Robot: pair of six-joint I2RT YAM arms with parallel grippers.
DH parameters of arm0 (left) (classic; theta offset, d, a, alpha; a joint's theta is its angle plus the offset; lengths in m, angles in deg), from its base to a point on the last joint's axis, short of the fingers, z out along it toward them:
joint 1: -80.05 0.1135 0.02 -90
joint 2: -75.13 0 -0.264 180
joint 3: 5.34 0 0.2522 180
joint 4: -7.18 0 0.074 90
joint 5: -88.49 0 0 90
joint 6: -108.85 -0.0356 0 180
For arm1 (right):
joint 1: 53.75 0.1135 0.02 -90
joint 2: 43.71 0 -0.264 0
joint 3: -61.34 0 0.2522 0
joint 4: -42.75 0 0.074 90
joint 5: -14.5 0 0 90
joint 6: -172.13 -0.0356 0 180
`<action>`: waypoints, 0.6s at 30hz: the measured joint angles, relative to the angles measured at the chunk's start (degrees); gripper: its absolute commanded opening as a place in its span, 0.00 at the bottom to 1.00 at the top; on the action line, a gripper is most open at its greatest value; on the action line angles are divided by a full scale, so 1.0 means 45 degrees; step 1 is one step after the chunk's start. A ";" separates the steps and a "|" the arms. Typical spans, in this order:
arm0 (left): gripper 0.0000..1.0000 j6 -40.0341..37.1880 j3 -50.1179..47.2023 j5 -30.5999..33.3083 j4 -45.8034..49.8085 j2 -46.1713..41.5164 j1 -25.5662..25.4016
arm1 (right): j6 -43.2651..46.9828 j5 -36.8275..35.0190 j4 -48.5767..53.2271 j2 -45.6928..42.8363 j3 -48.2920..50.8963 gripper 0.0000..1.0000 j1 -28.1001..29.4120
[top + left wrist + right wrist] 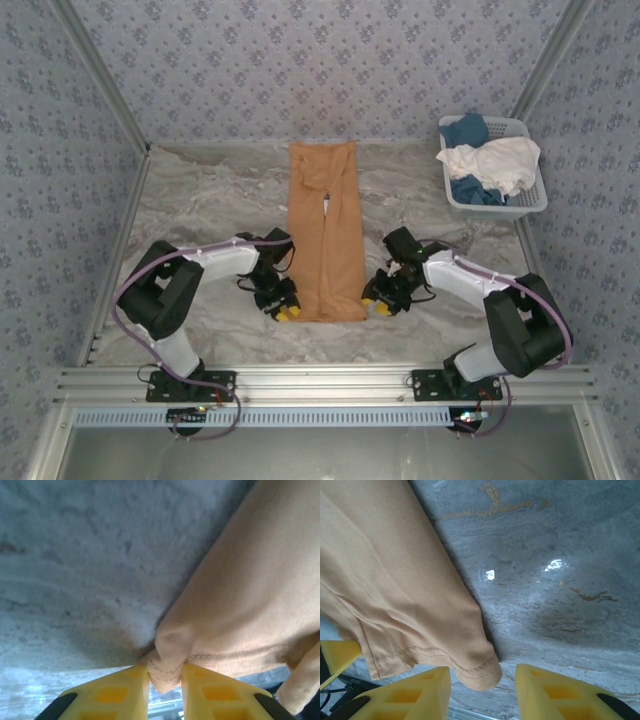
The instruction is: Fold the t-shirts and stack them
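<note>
Shirt point(325, 235) lies on desk point(200, 200), left pincer point(165, 674) clamped on its near-left corner, right pincer point(482, 680) open around its near-right corner.

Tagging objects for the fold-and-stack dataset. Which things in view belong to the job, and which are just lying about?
Job: orange shirt, flat on the table; white shirt and blue shirt, in the basket; left gripper, pinching the orange shirt's hem; right gripper, open around its other near corner.
Lying about: basket; table.
</note>
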 measured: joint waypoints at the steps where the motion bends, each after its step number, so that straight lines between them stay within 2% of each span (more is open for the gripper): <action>1: 0.18 0.0024 0.0073 0.0039 -0.0063 0.0063 0.0000 | -0.0049 0.0000 -0.0102 0.0068 0.0019 0.41 0.0034; 6: 0.13 0.0155 0.0209 0.0180 -0.0539 0.0097 0.0000 | -0.0175 0.0005 -0.0471 0.0447 0.0019 0.40 0.0272; 18: 0.10 0.0151 0.0209 0.0175 -0.0549 0.0092 0.0000 | -0.0384 0.0039 -0.0704 0.1258 -0.0136 0.38 0.0986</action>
